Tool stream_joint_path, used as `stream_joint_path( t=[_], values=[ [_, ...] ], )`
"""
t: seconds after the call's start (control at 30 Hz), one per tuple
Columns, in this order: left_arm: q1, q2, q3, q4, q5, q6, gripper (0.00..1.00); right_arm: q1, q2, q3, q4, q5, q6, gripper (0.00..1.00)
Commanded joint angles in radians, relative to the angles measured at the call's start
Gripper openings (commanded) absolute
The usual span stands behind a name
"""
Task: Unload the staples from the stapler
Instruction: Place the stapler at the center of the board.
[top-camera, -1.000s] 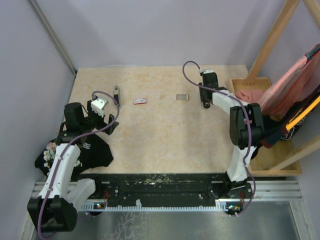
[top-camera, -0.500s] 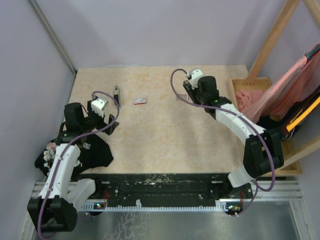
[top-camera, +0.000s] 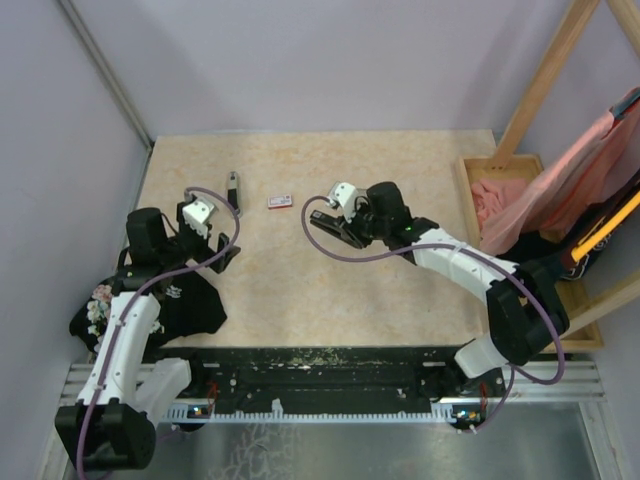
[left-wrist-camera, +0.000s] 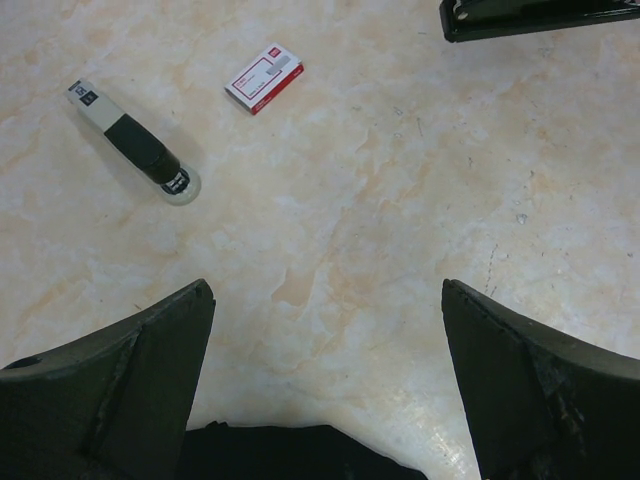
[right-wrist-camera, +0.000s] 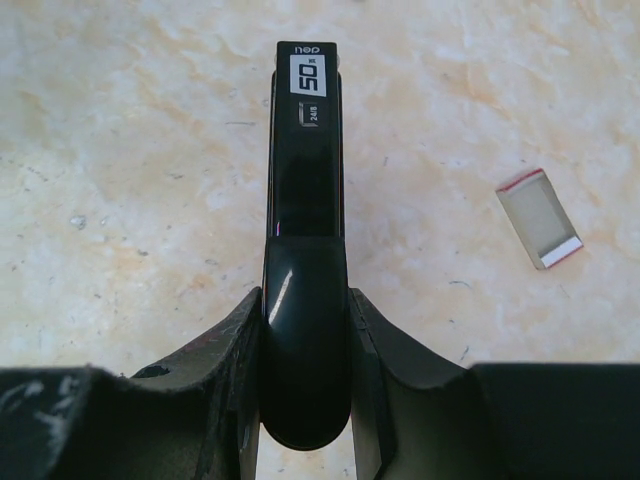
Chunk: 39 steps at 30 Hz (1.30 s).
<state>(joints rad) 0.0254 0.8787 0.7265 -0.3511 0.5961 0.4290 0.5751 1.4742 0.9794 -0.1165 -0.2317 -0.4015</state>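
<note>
Over the middle of the counter, the right hand grips the black stapler, which looks closed; the left hand hangs wide open, empty; no staples show, presumably inside; unloading seems unstarted.

One stapler, one red-and-white box, one beige-and-black tool
</note>
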Motion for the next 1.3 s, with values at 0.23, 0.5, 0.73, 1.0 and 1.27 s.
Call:
stream_joint_path(
  t=[0.23, 0.5, 0.73, 1.0, 1.27],
  values=[
    [0.003, -0.006, 0.009, -0.038, 0.237, 0.145, 1.0, 0.063, -0.002, -0.06, 0.179, -0.128, -0.088, 0.0],
    [-0.005, 0.06, 0.041, -0.032, 0.398, 0.219, 1.0, 0.094, 0.037, -0.097, 0.241, -0.121, -0.088, 0.0],
    [-0.017, 0.1, 0.032, -0.027, 0.512, 0.321, 1.0, 0.097, 0.051, -0.164, 0.356, -0.149, -0.066, 0.0],
    [-0.05, 0.138, 0.003, -0.073, 0.607, 0.466, 1.0, 0.097, 0.065, -0.197, 0.399, -0.182, -0.055, 0.0],
    [-0.087, 0.188, 0.003, -0.09, 0.593, 0.532, 1.0, 0.097, 0.101, -0.188, 0.38, -0.197, -0.054, 0.0]
  ],
)
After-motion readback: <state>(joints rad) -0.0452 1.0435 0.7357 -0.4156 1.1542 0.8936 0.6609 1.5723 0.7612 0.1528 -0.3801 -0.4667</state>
